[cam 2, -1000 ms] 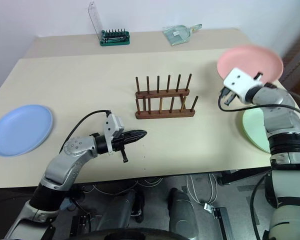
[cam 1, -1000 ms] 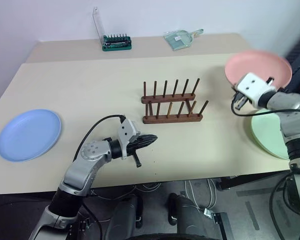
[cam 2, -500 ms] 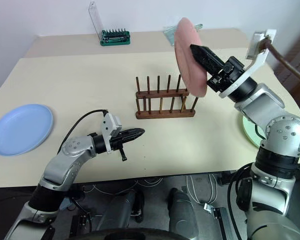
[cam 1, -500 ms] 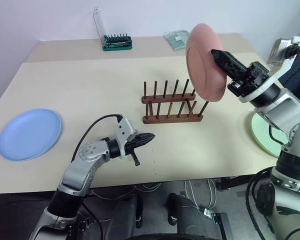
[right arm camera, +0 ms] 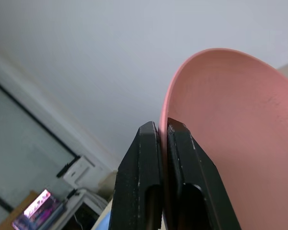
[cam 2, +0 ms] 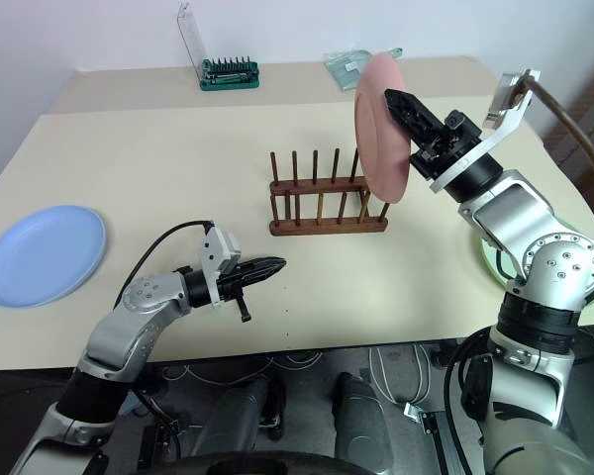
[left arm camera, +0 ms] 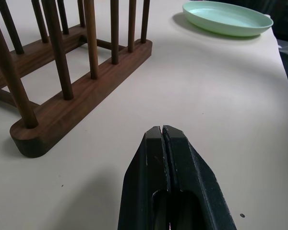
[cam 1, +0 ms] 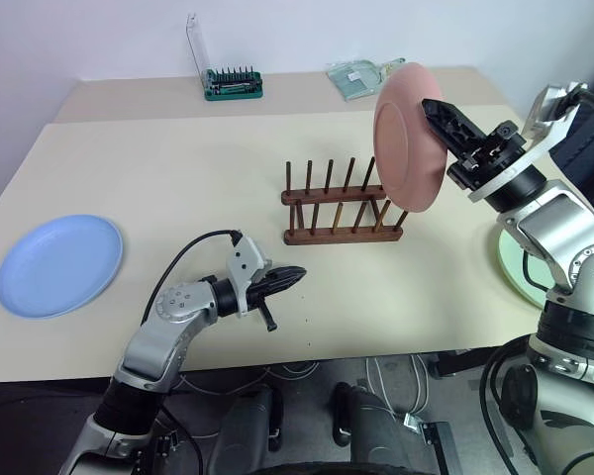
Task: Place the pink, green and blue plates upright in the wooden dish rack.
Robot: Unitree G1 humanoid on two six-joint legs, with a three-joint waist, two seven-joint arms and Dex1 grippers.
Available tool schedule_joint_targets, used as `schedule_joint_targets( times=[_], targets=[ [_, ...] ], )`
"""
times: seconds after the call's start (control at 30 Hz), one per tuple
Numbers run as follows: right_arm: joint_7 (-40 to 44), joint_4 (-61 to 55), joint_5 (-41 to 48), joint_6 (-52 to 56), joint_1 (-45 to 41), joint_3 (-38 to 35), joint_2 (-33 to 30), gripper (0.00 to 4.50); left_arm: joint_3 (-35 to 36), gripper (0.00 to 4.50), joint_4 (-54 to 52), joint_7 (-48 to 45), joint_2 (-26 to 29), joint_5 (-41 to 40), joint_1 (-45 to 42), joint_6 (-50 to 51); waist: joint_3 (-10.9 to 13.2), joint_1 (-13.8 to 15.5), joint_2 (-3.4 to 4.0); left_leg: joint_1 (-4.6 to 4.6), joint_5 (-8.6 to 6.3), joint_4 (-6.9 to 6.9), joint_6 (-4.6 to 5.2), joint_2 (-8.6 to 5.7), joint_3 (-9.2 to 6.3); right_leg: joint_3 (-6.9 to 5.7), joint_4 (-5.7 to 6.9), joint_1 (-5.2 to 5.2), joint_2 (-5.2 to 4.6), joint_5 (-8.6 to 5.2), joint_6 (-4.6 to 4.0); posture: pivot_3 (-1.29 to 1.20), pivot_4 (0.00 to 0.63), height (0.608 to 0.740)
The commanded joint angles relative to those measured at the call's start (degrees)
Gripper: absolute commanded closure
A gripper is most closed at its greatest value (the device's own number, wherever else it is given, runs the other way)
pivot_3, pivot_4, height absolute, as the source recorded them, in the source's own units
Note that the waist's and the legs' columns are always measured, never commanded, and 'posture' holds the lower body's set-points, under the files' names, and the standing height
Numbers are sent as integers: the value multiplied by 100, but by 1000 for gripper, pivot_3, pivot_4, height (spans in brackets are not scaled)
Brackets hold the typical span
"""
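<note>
Hanging on edge in the air, the pink plate [cam 1: 410, 137] sits just above the right end of the wooden dish rack [cam 1: 341, 208], its face turned roughly toward the rack's row of pegs, so its flat plane already lies crosswise to the two base rails. That is the relation the next move turns on: the plate must come down between two neighbouring pegs, and from these views it appears to hover over the last gap or slightly beyond it, though the head camera's angle makes the exact slot hard to judge. The right gripper [cam 1: 438, 109] has its two black fingers pinched onto the plate's upper rim, one finger on each face, as the right wrist view shows plainly.

Further out, the green plate [left arm camera: 226, 17] lies flat on the table [cam 1: 178, 168] by the robot's right side, partly hidden behind the right arm, and the blue plate [cam 1: 59, 265] lies flat well apart at the far left. The left gripper [cam 1: 295, 274] hovers low over the table in front of the rack, fingers pressed together and holding nothing; it is the nearer arm to the blue plate.
</note>
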Motion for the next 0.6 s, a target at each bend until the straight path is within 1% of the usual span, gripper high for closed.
schedule_joint_targets(
  times=[0.03,0.2,0.33,0.43,0.5,0.53,0.6],
  targets=[
    [-189,115,196,-201,-78,-219,84,4461,44,4500,-209,-8,-8,-91,8,-60,0,1,0,0,0,0,0,0,0,0,0,0,0,0,0,0,150,740],
    [-487,635,150,-264,-204,-187,169,4461,76,4500,-248,-86,-38,-155,-32,-205,0,0,0,0,0,0,0,0,0,0,-1,1,0,0,0,0,150,740],
    [-572,822,146,-278,-286,-182,242,4461,94,4500,-243,-80,-59,-170,-72,-307,0,-1,1,-1,0,0,0,0,0,0,0,-2,1,0,0,0,150,740],
    [-573,827,138,-297,-308,-211,258,3493,92,4500,-250,-74,-61,-167,-55,-293,0,0,1,-1,0,0,1,0,1,0,0,-2,1,0,0,0,150,740],
    [-560,810,92,-338,-339,-230,242,2452,92,4500,-248,-69,-63,-165,-39,-279,0,0,1,-2,0,0,1,0,0,0,-1,-2,2,0,0,0,150,740],
    [-551,801,65,-357,-348,-235,231,2156,90,4500,-248,-66,-65,-163,-33,-275,0,0,1,-2,0,0,1,0,1,0,-1,-2,2,0,0,0,150,740],
    [-430,695,-201,-433,-392,-201,101,1016,81,4500,-240,-63,-70,-160,-23,-271,0,1,1,-2,0,0,1,0,0,0,-1,-2,2,0,1,0,150,740]
  ],
)
